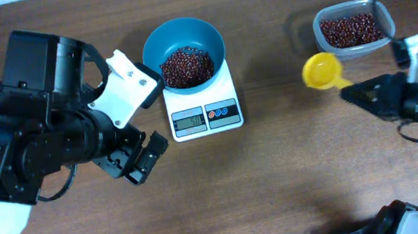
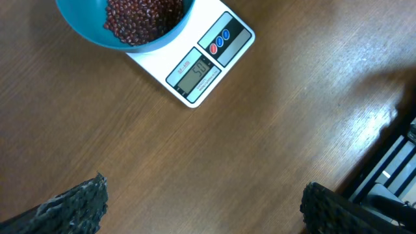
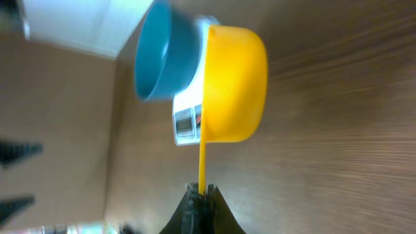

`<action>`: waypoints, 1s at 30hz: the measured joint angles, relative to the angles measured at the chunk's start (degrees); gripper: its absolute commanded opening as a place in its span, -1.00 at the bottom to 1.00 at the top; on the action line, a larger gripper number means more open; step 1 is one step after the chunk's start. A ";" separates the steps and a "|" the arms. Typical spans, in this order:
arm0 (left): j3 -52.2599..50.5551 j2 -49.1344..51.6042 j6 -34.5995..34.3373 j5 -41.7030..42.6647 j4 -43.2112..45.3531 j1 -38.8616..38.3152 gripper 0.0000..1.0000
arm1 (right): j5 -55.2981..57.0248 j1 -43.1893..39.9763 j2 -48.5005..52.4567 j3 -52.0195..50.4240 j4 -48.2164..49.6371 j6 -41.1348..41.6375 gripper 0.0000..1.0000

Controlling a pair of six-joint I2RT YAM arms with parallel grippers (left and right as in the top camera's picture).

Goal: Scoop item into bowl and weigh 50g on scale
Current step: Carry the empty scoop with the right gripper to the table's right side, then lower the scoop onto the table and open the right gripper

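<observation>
The teal-blue bowl [image 1: 213,36] holds a heap of red-brown beans [image 1: 186,65] and stands on the white scale [image 1: 205,117], whose display reads about 50. Bowl [image 2: 84,29], beans [image 2: 140,16] and scale [image 2: 208,62] also show in the left wrist view. My left gripper [image 1: 136,159] is open and empty, left of the scale [image 2: 201,205]. My right gripper [image 1: 350,92] is shut on the handle of a yellow scoop [image 1: 321,70], held right of the scale. In the right wrist view the scoop [image 3: 235,84] is in front of the bowl [image 3: 156,55], the jaws [image 3: 203,190] pinching its handle.
A clear plastic tub [image 1: 386,22] with more beans [image 1: 351,29] stands at the back right, just behind the scoop. Cables and a white connector [image 1: 416,45] lie near the right arm. The left arm's bulk covers the table's left side.
</observation>
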 measured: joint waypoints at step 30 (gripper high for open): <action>0.00 0.00 0.00 0.00 0.02 0.00 0.98 | 3.48 -12.13 -0.22 -18.82 13.99 -1.51 -0.35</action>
